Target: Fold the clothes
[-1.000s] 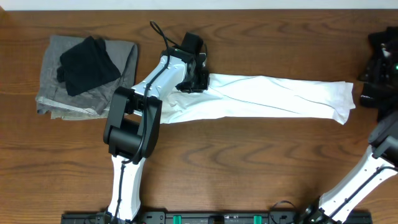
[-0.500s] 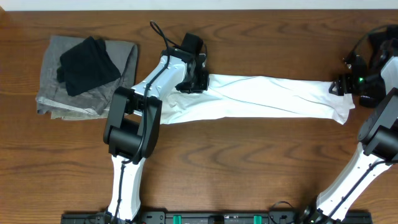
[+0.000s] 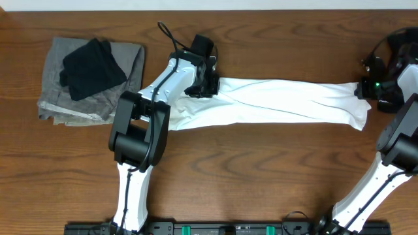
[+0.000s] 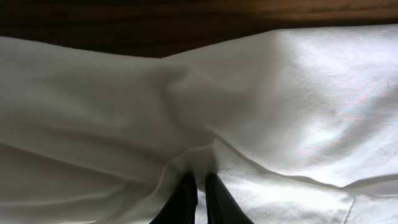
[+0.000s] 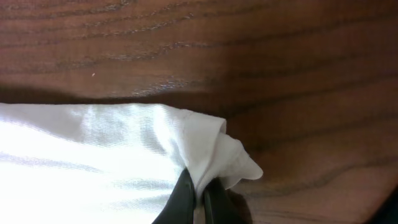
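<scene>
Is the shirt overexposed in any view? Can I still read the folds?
Overhead: even light, the shirt is bright but its creases are readable. Left wrist: shirt has a bright patch at the right and is dimmer at the left, folds clear. Right wrist: shirt is blown out at the lower left, creases lost there; table grain is sharp.

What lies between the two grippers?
Only the white T-shirt, stretched in a long band from the left gripper to the right gripper, both shut on it; overhead view.
</scene>
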Available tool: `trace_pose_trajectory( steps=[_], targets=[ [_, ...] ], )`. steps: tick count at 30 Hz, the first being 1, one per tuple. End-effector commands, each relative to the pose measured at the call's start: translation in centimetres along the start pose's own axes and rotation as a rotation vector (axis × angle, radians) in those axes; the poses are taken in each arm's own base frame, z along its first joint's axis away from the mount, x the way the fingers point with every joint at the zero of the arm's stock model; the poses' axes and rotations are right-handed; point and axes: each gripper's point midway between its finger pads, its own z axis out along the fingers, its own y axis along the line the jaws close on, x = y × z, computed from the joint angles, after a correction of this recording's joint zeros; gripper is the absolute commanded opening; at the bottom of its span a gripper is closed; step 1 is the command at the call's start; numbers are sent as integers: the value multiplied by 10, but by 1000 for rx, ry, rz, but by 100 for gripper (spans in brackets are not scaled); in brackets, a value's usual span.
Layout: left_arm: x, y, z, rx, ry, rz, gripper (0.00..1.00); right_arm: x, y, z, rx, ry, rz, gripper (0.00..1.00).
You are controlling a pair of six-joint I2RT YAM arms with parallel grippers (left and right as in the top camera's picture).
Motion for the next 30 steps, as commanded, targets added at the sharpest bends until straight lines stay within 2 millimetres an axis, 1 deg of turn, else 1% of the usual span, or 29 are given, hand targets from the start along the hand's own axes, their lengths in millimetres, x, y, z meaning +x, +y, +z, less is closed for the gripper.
trace_pose_trajectory(
  steps=[1,4,6,8,10,14,16,17,19,20,23,26,28,30],
  targets=[
    [-11,6,-8,-37,-34,-7,10,8,-4,17,11,46,75,1],
    [-32,-9,-42,-9,-124,14,10,-3,-10,5,22,22,108,1],
    [-45,-19,-70,10,-192,29,11,-10,-14,-6,29,11,109,1],
    [-53,-25,-98,26,-258,37,11,-17,-18,-19,34,0,114,1],
    [-58,-28,-126,37,-312,40,11,-24,-23,-33,41,-13,137,1],
    [-58,-22,-174,44,-387,23,11,-34,-33,-59,56,-37,162,1],
    [-56,-13,-196,40,-415,3,11,-37,-39,-75,66,-45,172,1],
    [-55,-9,-203,37,-423,-5,11,-37,-40,-80,67,-46,176,1],
    [-53,6,-220,20,-443,-36,11,-38,-42,-93,69,-48,184,1],
    [-51,13,-227,11,-449,-52,11,-38,-41,-98,68,-46,187,1],
    [-45,33,-239,-8,-447,-98,11,-38,-36,-112,63,-35,218,1],
    [-37,52,-241,-28,-419,-143,11,-38,-23,-123,46,-16,269,1],
    [-32,61,-240,-39,-395,-167,11,-42,-7,-128,22,-9,296,1],
    [-27,67,-240,-46,-377,-184,11,-49,15,-131,-26,-8,296,1]
  ],
)
